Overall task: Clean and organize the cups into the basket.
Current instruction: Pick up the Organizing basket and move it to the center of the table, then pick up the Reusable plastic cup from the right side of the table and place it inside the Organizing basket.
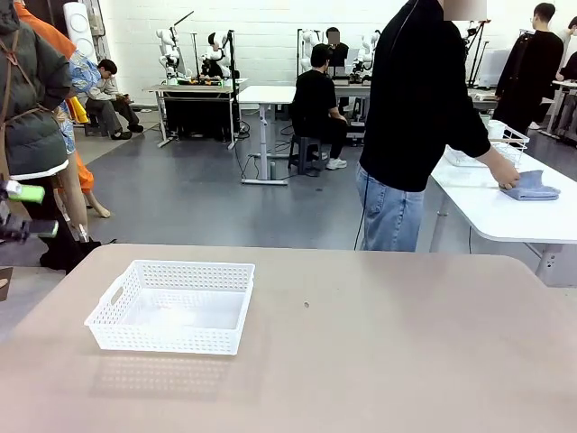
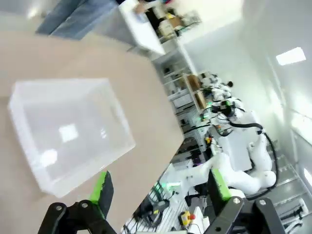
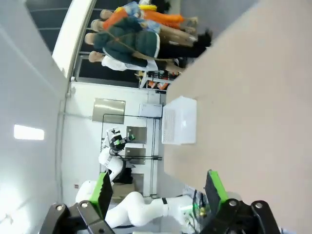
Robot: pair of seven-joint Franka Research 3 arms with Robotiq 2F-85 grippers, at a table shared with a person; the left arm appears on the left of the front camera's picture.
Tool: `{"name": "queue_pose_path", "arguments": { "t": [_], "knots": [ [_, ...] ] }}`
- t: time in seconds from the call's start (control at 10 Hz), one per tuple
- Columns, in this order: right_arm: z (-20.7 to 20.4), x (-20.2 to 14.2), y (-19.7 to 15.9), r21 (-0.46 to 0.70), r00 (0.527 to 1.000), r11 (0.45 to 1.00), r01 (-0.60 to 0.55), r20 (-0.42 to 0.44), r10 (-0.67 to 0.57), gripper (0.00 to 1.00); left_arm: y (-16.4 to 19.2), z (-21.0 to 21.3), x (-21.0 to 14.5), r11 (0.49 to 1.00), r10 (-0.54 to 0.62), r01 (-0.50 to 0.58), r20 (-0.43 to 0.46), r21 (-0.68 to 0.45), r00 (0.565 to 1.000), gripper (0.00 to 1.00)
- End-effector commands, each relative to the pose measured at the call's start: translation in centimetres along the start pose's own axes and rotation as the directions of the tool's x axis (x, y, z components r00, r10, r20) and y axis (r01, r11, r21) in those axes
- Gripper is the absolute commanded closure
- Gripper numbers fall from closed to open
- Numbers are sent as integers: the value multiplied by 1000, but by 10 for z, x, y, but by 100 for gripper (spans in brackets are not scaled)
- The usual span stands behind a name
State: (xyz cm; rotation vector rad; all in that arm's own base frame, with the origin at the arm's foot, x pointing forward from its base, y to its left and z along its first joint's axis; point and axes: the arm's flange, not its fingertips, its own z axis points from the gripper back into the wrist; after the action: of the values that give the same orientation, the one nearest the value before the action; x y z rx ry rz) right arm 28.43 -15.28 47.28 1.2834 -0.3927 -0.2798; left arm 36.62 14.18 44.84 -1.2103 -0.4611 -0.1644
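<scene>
Left fingers (image 2: 102,187): spread wide, gripping nothing, clear of the bench (image 1: 388,361). Right fingers (image 3: 101,191): likewise spread wide, nothing between them. Basket (image 1: 167,336): white, mesh-sided, upright on the bench. From the left wrist, the basket (image 2: 122,129) lies near, just ahead of the fingers and offset toward one of them, not touching. From the right wrist, the basket (image 3: 179,122) lies well ahead, in line with the gap between the fingers. Person (image 1: 415,108): past the bench's far edge, well beyond both sets of fingers, one hand (image 1: 499,170) touching a blue cloth (image 1: 532,188) on a white table (image 1: 505,216).
</scene>
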Motion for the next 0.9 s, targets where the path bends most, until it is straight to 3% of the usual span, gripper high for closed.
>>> {"name": "queue_pose_path", "arguments": {
  "t": [0.0,0.2,0.8],
  "knots": [
    [-10,-41,-7,-70,999,997,-8,-49,4,0,-10,21,7,989,53,-43,-65,142,997,0],
    [7,-48,8,-23,996,996,-86,-32,85,0,4,42,-4,978,104,-97,-31,187,994,0],
    [66,-58,-1,-69,996,997,-20,81,26,0,-7,66,-20,962,112,-117,36,245,993,0]
  ]
}}
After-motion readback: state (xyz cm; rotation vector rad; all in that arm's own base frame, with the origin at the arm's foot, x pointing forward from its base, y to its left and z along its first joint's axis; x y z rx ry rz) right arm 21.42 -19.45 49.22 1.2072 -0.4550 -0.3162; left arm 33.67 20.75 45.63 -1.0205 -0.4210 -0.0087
